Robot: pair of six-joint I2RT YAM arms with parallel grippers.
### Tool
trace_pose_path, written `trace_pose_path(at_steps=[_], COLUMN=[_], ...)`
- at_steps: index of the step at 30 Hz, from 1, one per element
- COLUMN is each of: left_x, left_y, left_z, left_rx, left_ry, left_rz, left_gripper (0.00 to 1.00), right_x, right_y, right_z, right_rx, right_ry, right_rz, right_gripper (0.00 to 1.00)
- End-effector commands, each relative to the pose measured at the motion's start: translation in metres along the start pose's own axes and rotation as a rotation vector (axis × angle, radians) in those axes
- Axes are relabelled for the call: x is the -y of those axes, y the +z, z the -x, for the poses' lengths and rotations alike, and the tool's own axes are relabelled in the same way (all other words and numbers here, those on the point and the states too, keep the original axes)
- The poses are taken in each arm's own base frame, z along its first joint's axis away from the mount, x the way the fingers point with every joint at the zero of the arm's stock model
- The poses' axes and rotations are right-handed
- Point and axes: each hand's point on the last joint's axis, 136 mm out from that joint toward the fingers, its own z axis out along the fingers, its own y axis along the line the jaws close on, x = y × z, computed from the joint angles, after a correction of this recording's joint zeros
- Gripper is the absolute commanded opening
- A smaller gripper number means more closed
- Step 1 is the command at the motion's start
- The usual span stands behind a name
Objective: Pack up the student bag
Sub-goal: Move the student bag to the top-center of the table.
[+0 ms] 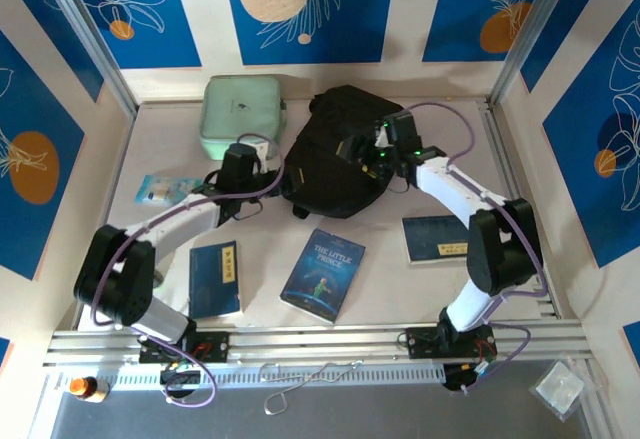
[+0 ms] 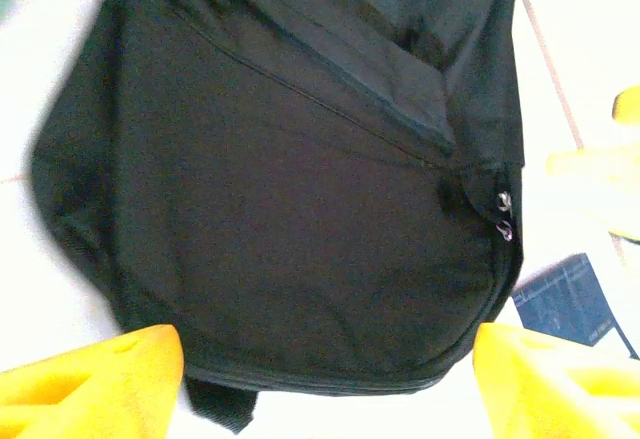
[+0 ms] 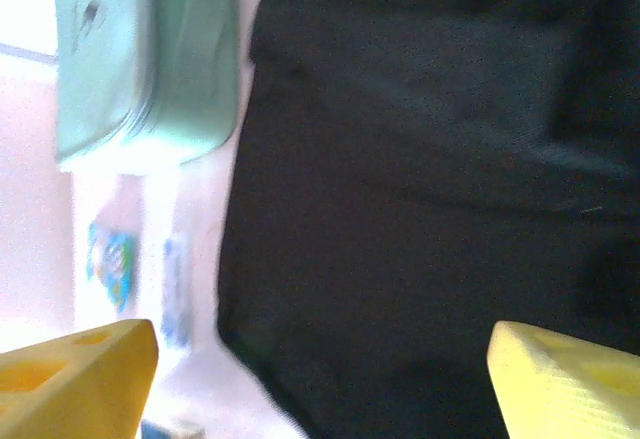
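**A:** How many of each?

**B:** One bag (image 1: 320, 174) and one mint case (image 1: 242, 116). Three books: navy (image 1: 215, 278), Little Prince (image 1: 323, 273) and blue (image 1: 437, 238) (plus a clear pouch of small stationery items near the left wall). Two pincers.

**A:** Where's the bag?

**B:** At the back of the table, just right of the case. The left pincer (image 2: 325, 349) faces it from the left, fingers wide apart, with the bag's seamed edge between them. The right pincer (image 3: 320, 339) hangs over its right part, fingers also apart, gripping nothing.
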Motion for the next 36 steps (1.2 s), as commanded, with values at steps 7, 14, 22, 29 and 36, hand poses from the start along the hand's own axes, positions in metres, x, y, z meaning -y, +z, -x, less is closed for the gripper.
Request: trace_pose_path(at_steps=[7,14,22,29,36], left_x=[0.041,-0.009,-0.082,-0.064,-0.004], left_y=[0.055,0.074,0.046,0.017,0.008], left_z=[-0.036,-0.067,-0.065,-0.037,-0.024], left_rx=[-0.147,-0.214,-0.161,-0.124,-0.120], left_ry=[-0.040,-0.113,-0.160,-0.034,0.108], left_rz=[-0.062,0.100,0.349,0.296,0.139], left_gripper=[0.67,0.66,0.60,0.61,0.62], right_x=[0.108,0.120,0.086,0.069,0.058], right_y=[-0.007,0.015,0.045,0.059,0.036], right_z=[-0.025,-0.041,-0.077,-0.097,-0.089], right_rx=[-0.060,-0.143,-0.256,-0.309,-0.261], right_ry=[0.156,0.185,0.180,0.161,0.144], right_rz=[-0.337,-0.331,-0.194,-0.169,-0.106], right_gripper=[0.77,0.60,0.39,0.36,0.44])
